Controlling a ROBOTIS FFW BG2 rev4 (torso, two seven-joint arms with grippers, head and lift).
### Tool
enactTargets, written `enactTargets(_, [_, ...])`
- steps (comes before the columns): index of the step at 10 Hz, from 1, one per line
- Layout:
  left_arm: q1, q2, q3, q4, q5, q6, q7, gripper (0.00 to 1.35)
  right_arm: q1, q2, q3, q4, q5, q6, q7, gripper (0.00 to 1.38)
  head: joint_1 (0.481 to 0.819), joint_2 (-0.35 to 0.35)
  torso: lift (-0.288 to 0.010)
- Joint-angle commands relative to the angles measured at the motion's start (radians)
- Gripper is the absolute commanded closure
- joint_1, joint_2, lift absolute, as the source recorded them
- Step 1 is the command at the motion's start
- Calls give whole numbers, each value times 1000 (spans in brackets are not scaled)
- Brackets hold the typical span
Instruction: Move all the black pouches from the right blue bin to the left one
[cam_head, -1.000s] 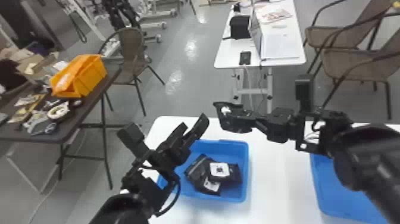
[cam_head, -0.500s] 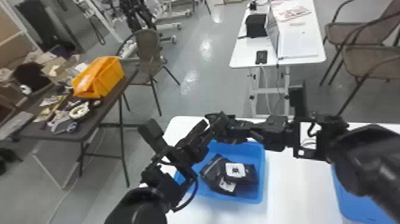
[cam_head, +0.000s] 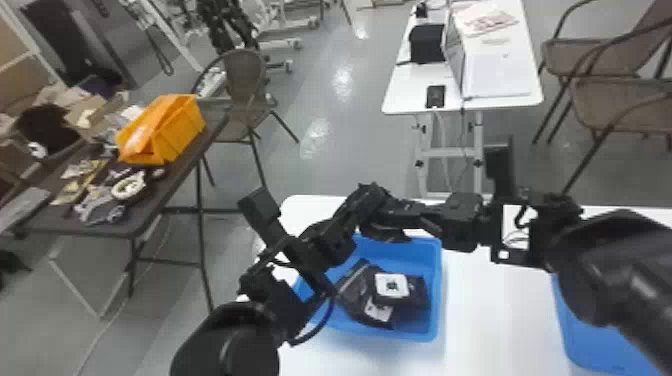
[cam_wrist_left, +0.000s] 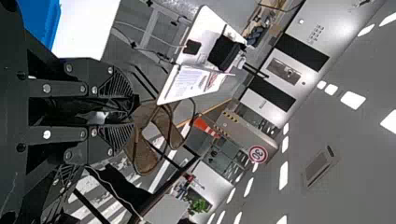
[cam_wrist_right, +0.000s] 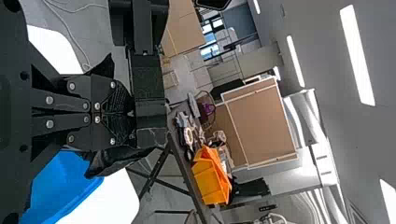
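Black pouches (cam_head: 409, 306) lie inside the left blue bin (cam_head: 436, 300)

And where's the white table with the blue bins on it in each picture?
Head view: the white table is bottom middle and right.
Left wrist view: near the top-left corner.
Right wrist view: on the left side, one piece high, one low.
Shared landmark: a blue bin.

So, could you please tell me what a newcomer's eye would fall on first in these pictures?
Probably the bright orange bin, standing on the dark table at the left of the head view. Next would come the left gripper and right gripper, close together over the far side of the left blue bin. Inside that bin, a white square stands out against the black pouches.
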Motion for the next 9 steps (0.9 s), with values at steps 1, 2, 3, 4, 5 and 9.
enactTargets(1, [11, -25, 11, -5, -3, -24, 2, 1216, -2, 2, -8, 15, 0, -15, -2, 1271, 695, 335, 10])
enactTargets(2, [18, -39, 20, -13, -20, -36, 3, 1216, -4, 2, -15, 26, 2, -21, -2, 1271, 695, 335, 10])
enactTargets(3, [27, -41, 20, -22, -43, -66, 11, 1216, -4, 3, -24, 37, 0, -32, -5, 1268, 695, 335, 10])
enactTargets(4, [33, -39, 20, -28, -61, -90, 15, 1216, -4, 3, -30, 48, 0, -36, -12, 1199, 695, 337, 10])
enactTargets(5, [41, -39, 21, -28, -69, -113, 20, 1216, -2, 5, -39, 69, -3, -53, -17, 739, 695, 337, 10])
enactTargets(9, [76, -44, 26, -32, -136, -217, 51, 1216, 58, -4, -133, 63, 22, -65, -52, 119, 695, 337, 10])
